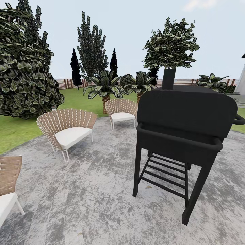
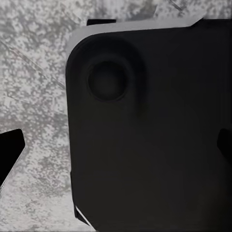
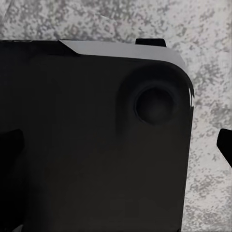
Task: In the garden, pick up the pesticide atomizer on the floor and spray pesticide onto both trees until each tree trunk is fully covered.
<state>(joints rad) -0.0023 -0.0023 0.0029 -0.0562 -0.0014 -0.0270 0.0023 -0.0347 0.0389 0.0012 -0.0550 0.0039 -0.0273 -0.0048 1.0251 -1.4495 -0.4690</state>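
Both wrists point down over the robot's dark base [image 2: 154, 130], each with its jaws spread apart, holding nothing.

No legible text, labels, brands, numbers or signs. Checked the black metal barbecue grill on legs [image 1: 183, 136], the woven wicker chairs with white cushions [image 1: 68, 131] beside it, and the brown slatted wooden fence [image 1: 68, 83] beyond: all unmarked.

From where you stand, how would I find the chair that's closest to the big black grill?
Start at the black grill on the grey stone patio. Look just past its left side, toward the lawn, for a woven chair with a white cushion. Of the three matching chairs it is the farthest back, right in front of the palm-like plants.
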